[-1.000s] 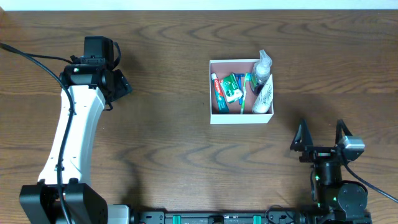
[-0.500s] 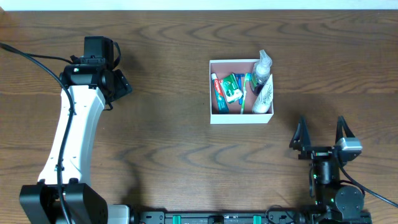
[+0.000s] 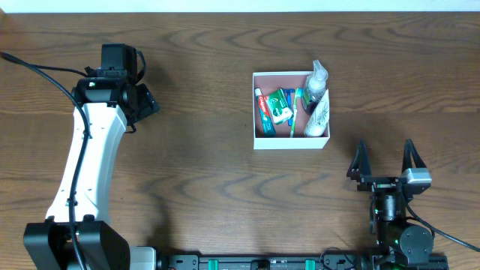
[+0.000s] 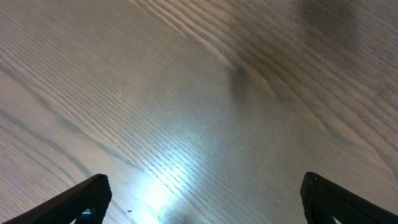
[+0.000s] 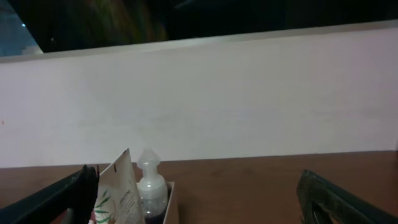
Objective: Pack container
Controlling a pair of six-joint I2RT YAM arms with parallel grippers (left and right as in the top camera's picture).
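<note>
two arms clear, box looks packed

both arms sit away from the container (image 3: pixel 291 110), which rests mid-table, a bit right of centre and toward the far edge. compared w/ a sec ago, the right gripper (image 3: pixel 385 160) has stayed in about the same spot and straightened up, so its two fingers now point squarely at the far side; the left arm hasn't budged and nothing in the box has shifted. my read: the right arm is standing clear after its last drop-off, and the packing is done or v. close to it, since no loose toiletries show on the table (image 3: pixel 195 172).

inside the container: a toothpaste tube (image 3: pixel 264 109) along the left wall, a green packet (image 3: pixel 280 106) next to it, a toothbrush (image 3: pixel 295 112) running near-to-far, then a white pouch (image 3: pixel 318 114) and a pump bottle (image 3: pixel 317 81) leaning at the far right corner. the right wrist view catches pouch and bottle tops poking above the wall.

fingers: right gripper wide apart, holding nothing, touching nothing, well clear of the box on its near-right side. left gripper (image 4: pixel 199 202) also spread wide per its wrist view, only bare wood between the fingertips (image 4: pixel 93 193), nothing held; it hangs over the far-left part of the table, well apart from the box.
</note>
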